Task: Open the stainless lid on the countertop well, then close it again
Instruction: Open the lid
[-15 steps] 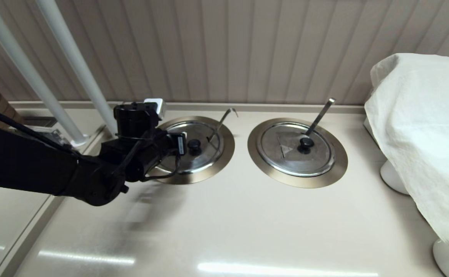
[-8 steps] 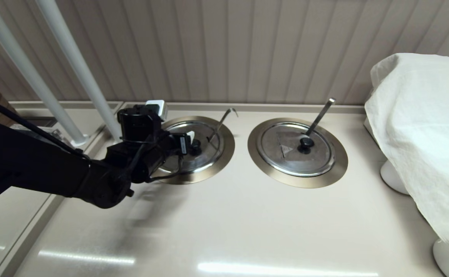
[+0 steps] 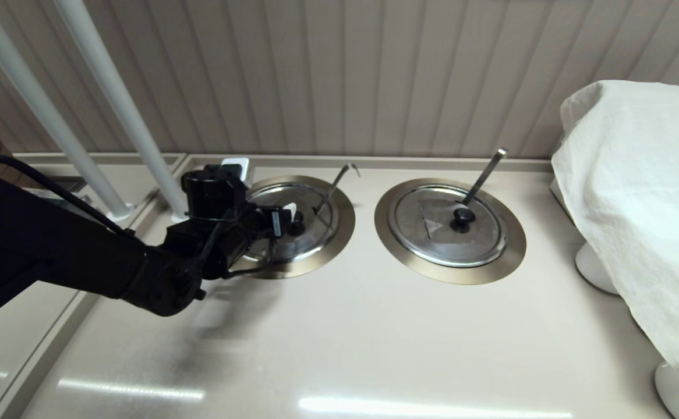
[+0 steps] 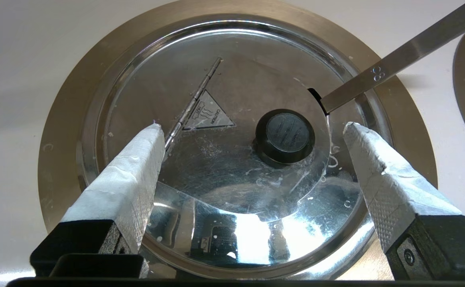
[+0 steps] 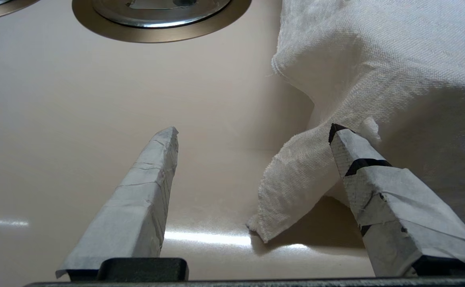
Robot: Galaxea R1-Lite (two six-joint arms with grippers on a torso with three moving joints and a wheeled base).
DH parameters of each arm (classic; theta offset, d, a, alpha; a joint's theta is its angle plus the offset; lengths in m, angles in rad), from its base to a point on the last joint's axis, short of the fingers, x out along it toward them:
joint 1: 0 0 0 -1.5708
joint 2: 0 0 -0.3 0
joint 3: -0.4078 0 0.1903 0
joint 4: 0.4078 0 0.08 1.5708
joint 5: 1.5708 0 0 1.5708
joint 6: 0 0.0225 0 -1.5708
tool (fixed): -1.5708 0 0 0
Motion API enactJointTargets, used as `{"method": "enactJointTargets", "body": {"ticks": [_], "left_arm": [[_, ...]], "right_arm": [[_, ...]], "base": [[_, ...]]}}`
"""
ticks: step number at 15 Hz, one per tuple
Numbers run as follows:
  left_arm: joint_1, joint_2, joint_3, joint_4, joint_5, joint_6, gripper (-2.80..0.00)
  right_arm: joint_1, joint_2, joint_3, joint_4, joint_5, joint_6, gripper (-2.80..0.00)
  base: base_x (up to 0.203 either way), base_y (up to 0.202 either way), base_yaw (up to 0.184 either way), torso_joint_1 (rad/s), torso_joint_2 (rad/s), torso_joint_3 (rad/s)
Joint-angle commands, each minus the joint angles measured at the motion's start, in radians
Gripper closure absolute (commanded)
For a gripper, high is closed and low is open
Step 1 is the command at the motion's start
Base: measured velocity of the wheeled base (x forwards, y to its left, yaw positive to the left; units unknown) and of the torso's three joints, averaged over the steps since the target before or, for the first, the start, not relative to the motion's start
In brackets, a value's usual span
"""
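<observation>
The stainless lid (image 3: 311, 228) lies closed in the countertop well (image 3: 344, 224), the left of two. A ladle's thin hook-ended handle (image 3: 339, 176) rises through the edge notch. My left gripper (image 3: 286, 216) hovers low over this lid, open, right beside the black knob (image 3: 297, 221). In the left wrist view the lid (image 4: 224, 175) fills the picture with its triangle mark. The knob (image 4: 285, 133) sits between the spread fingers of the left gripper (image 4: 252, 129), touching neither. The well's bronze ring (image 4: 63, 131) surrounds it. My right gripper (image 5: 252, 133) is parked open above bare counter.
The twin lid (image 3: 447, 230) with a utensil's straight flat handle (image 3: 485, 170) sits to the right. A white cloth (image 3: 642, 203) covers something at the right edge, close to the right gripper. Two white posts (image 3: 112, 99) rise at the back left.
My left gripper has opened wider, spreading its fingers around the black knob. The lid has not moved.
</observation>
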Motion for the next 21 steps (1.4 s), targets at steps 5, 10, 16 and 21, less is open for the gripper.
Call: {"method": "enactJointTargets", "body": {"ticks": [5,10,16,21], "left_arm": [[0.006,0.016,0.008,-0.023,-0.002,-0.002,-2.8],[0.01,0.011,0.01,-0.034,-0.002,-0.002,-2.8],[0.012,0.011,0.01,-0.034,-0.002,-0.002,-2.8],[0.01,0.034,0.01,-0.036,-0.002,-0.001,-2.8]], "right_arm": [[0.0,0.0,0.0,0.0,0.001,0.0,-2.8],[0.0,0.0,0.0,0.0,0.001,0.0,-2.8],[0.0,0.0,0.0,0.0,0.001,0.0,-2.8],[0.0,0.0,0.0,0.0,0.001,0.0,-2.8]], "base": [[0.0,0.0,0.0,0.0,0.0,0.0],[0.0,0.0,0.0,0.0,0.0,0.0],[0.0,0.0,0.0,0.0,0.0,0.0],[0.0,0.0,0.0,0.0,0.0,0.0]]}}
